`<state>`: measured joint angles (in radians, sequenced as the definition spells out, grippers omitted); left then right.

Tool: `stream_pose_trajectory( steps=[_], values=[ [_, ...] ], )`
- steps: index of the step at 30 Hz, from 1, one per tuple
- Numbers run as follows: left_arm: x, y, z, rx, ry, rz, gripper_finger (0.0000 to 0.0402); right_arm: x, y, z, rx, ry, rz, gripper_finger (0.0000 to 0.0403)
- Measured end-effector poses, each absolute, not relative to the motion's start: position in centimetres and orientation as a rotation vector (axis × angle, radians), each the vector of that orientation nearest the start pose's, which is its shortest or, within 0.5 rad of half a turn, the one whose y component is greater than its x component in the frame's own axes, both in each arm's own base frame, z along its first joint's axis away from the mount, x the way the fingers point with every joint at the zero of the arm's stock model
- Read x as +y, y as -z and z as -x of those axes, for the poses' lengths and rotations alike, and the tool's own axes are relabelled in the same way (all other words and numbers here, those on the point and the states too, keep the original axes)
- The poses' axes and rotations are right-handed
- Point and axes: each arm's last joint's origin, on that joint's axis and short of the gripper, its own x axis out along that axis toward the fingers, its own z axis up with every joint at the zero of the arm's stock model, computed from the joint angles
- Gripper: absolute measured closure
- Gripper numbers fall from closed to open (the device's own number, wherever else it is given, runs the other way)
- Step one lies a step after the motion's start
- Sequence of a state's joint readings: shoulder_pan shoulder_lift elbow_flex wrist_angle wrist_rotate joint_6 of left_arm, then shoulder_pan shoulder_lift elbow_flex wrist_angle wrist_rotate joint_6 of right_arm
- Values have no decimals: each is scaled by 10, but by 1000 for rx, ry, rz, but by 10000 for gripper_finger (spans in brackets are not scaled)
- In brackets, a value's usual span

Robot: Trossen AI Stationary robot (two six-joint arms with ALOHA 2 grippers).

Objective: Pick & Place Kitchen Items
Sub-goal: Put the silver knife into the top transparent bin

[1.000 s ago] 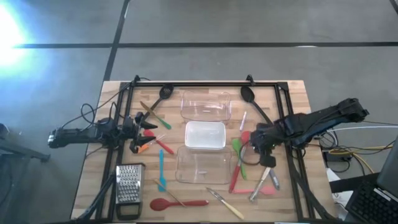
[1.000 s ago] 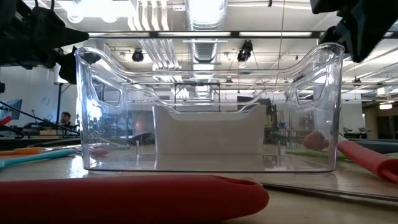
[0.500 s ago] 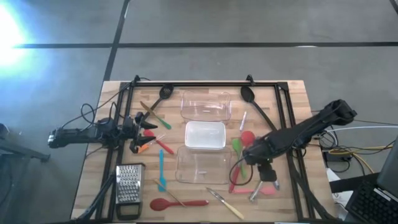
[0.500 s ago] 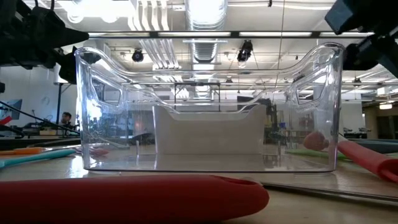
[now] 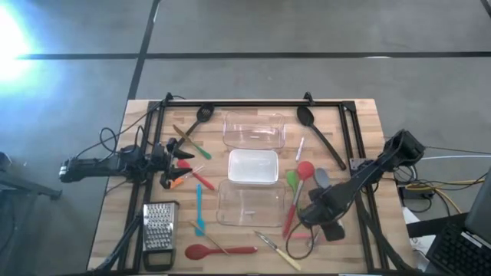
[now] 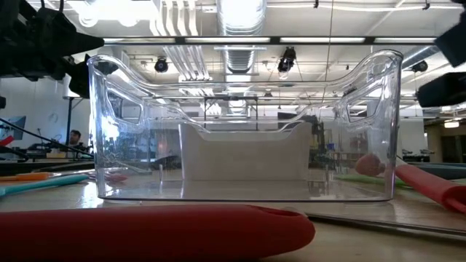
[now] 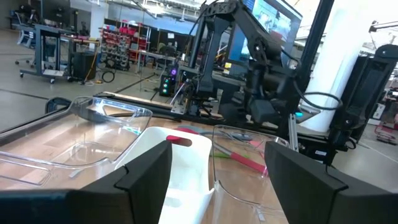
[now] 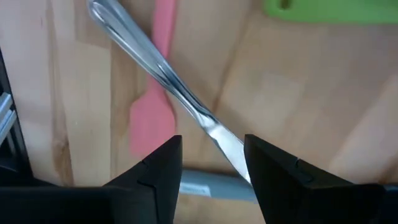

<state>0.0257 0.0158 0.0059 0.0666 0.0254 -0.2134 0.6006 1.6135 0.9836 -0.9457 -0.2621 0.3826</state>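
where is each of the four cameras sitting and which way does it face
High: overhead, straight down on the table; both arms.
Low: tabletop height, facing a clear tub; dark arm parts at top corners.
Left wrist: past open fingers toward tubs and the right arm.
Right wrist: down past open fingers onto metal tongs.
Shared: high and low both show the red spoon.

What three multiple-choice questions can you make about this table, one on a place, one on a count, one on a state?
1. Where is the box grater?
A. near-left corner of the table
B. inside a tub
C. far-right corner

2. How many tubs are there?
A. one
B. three
C. five

3. The right gripper is:
A. shut on a red spoon
B. open over the metal tongs
C. inside a tub

Answers: 1 A, the high view shows it there; 2 B, three lined up mid-table; 3 B, the right wrist view shows its fingers apart.
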Motion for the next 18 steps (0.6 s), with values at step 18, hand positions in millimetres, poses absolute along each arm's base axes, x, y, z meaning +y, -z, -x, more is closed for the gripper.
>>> stream_pose_trajectory(
  steps=[18],
  values=[
    [2,-171,-98,-57,6,212,140,177,-142,-219,1701,-377,80,262]
  ],
)
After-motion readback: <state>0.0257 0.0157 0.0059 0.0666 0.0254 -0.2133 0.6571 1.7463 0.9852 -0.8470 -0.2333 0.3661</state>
